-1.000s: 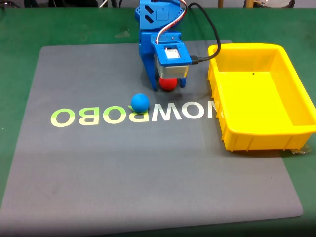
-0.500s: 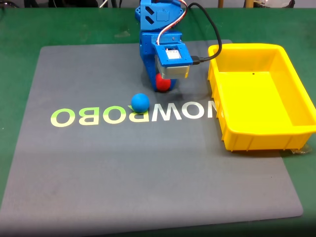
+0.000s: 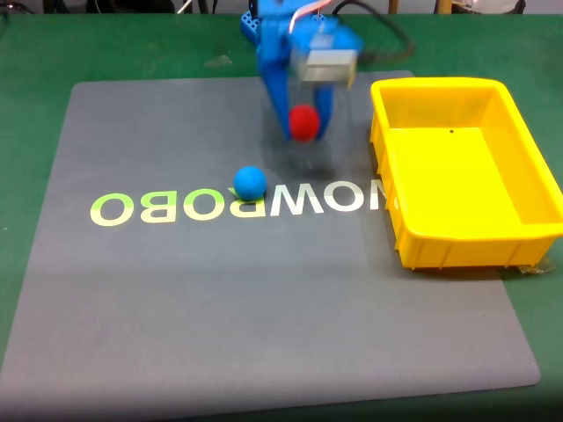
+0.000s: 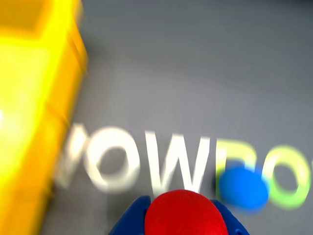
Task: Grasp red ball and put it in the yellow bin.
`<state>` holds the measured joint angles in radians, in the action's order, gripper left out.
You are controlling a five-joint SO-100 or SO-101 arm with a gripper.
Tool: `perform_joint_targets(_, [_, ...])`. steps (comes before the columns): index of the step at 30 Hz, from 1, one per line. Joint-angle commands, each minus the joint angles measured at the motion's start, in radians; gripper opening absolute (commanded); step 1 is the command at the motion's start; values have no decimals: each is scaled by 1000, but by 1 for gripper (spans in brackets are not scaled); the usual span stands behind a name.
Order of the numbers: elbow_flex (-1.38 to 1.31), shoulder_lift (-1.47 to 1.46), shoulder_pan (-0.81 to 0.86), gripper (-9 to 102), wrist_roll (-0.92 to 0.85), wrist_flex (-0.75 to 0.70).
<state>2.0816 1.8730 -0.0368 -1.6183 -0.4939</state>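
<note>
The red ball hangs above the grey mat, held between the blue fingers of my gripper, which is shut on it. In the wrist view the red ball fills the bottom centre with blue fingertips on either side. The yellow bin stands to the right of the gripper in the fixed view, empty; in the wrist view the yellow bin is a blurred wall at the left.
A blue ball lies on the mat left of and nearer than the gripper; the wrist view has the blue ball at lower right. White and green lettering crosses the grey mat. A black cable trails behind the arm.
The gripper has lifted off the mat with the red ball in it and shifted slightly right toward the bin. The blue ball has stayed put.
</note>
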Motion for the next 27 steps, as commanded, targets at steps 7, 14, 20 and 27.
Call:
perform_joint_targets(7, [-301, 35, -195, 0, 80, 43])
perform_joint_targets(14, [-330, 14, -371, 0, 64, 40])
perform_joint_targets(20, [-330, -18, -457, 0, 67, 35])
perform_joint_targets(27, [-330, -40, -465, 0, 60, 35])
